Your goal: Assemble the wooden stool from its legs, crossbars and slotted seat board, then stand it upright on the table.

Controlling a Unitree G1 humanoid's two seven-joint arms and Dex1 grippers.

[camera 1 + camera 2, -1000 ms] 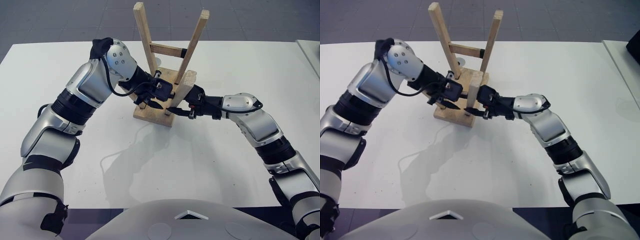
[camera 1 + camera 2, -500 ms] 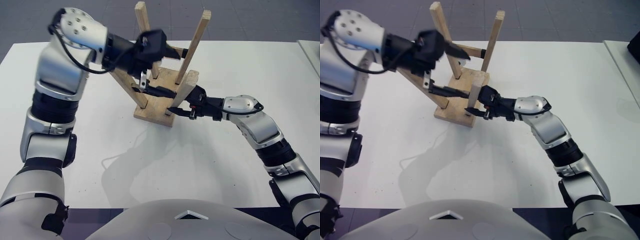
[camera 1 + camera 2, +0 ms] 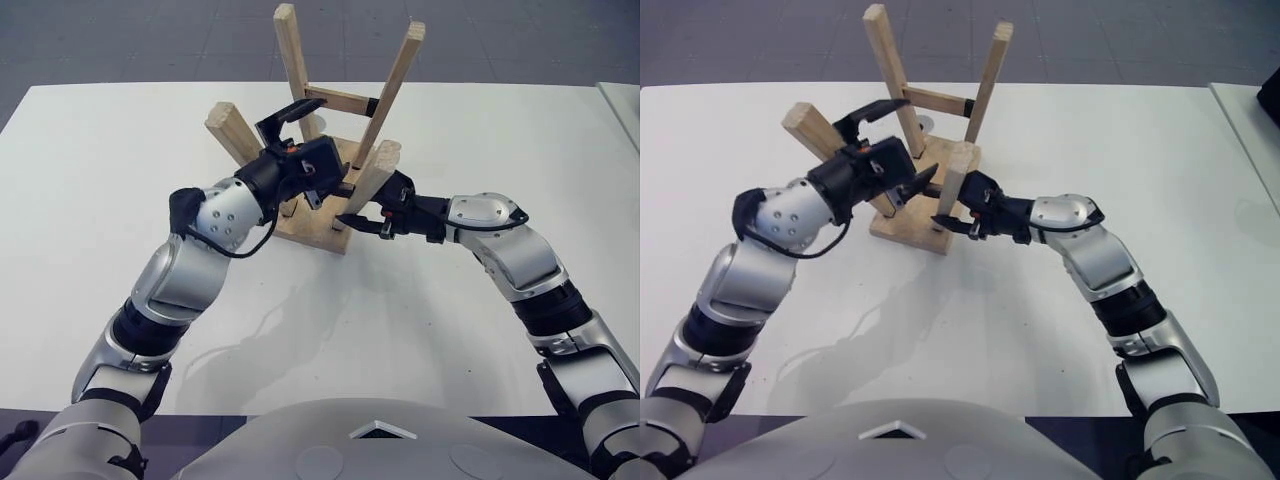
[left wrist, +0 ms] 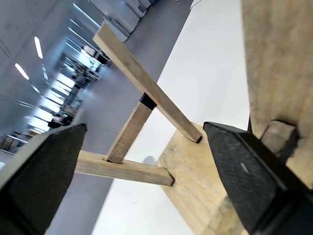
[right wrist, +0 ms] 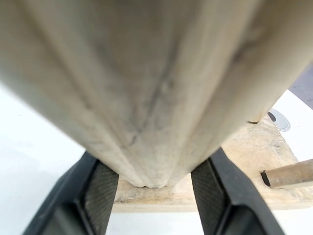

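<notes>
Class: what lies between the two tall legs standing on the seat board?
A wooden crossbar joins the left leg and right leg; the left eye view shows it.

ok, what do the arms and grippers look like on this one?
Both are glossy silver shells split by black joint bands. The left arm has a round silver cap with small holes and a thin black cable looping at the wrist. The right arm has a similar loop by its wrist shell. The left gripper and right gripper are matte black with two tapered fingers each. The pads are finely ribbed.
</notes>
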